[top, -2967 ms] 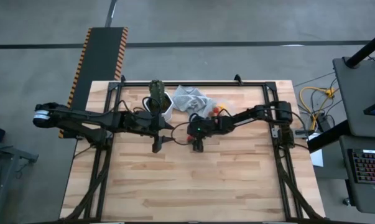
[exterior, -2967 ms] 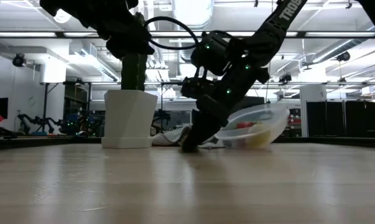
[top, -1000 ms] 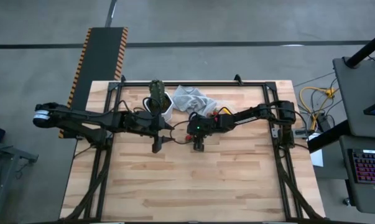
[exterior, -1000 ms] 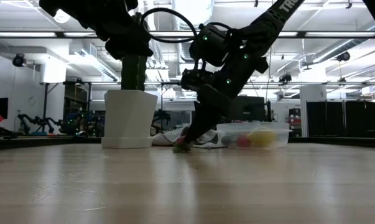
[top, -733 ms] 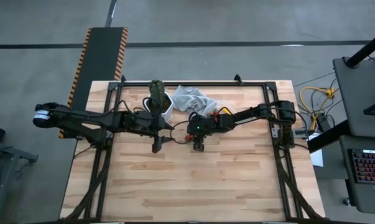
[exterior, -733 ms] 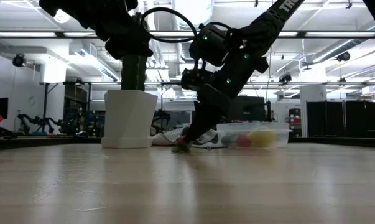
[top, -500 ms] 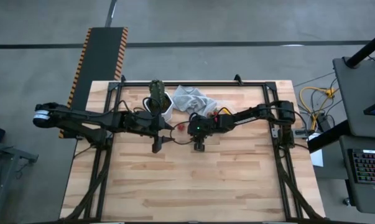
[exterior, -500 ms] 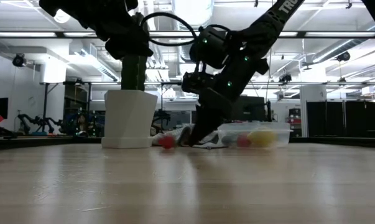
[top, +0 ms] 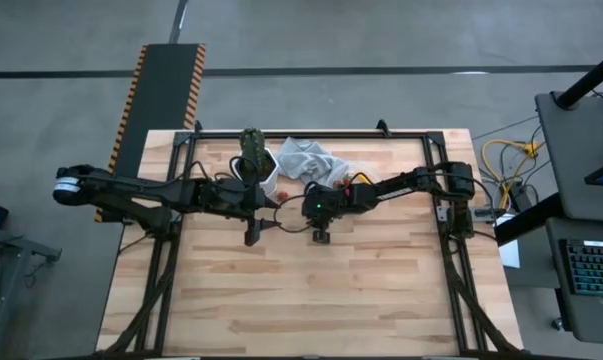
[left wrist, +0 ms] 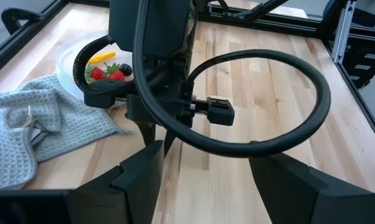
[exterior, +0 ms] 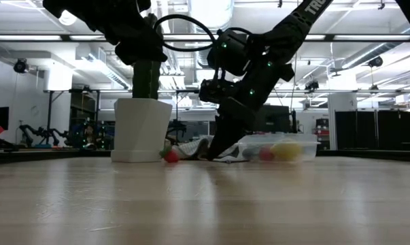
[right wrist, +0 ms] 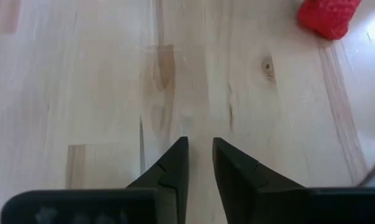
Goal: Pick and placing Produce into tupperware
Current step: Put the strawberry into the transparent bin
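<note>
Near the table's middle, the right gripper holds nearly closed, empty fingers over bare wood; a strawberry lies loose beside the white pot, outside the tupperware. Left gripper waits open nearby.

1. The right arm reached in from its side toward mid-counter, wrist bent steeply down.
2. The right hand pointed at the counter, its two dark fingers drawn close with only a narrow gap, nothing between them.
3. The left arm stretched across from its side, its hand near mid-counter, fingers spread wide and empty.
</note>
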Motion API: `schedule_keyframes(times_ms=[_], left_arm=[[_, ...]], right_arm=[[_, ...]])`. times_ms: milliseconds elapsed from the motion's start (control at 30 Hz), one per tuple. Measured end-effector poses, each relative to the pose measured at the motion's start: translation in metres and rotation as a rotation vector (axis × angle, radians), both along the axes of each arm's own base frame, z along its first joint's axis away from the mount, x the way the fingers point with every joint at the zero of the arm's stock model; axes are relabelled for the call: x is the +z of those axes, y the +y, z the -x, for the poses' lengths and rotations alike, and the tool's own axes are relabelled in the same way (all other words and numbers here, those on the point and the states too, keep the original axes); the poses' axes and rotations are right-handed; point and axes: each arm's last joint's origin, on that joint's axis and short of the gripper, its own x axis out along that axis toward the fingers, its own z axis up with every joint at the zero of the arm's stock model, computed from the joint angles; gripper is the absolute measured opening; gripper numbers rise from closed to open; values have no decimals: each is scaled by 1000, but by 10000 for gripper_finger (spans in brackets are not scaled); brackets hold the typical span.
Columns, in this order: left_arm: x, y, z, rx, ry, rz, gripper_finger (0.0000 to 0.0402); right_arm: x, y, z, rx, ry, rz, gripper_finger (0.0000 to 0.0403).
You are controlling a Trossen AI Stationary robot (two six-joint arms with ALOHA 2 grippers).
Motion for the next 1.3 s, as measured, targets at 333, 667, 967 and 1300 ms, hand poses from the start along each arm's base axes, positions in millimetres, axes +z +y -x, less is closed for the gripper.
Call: schedule_keyframes(times_ms=[333, 667, 967, 1300], left_arm=[[-1, 0, 0, 0, 9, 0, 221], [-7, 0, 4, 21, 83, 33, 222], [-6, 0, 4, 25, 74, 42, 222], [-4, 0, 1, 29, 35, 39, 222]], right_arm=[[7, -1, -8, 31, -107, 40, 141], [20, -5, -12, -26, -118, 103, 250], [116, 10, 24, 17, -367, 130, 230], [178, 39, 139, 136, -643, 94, 207]])
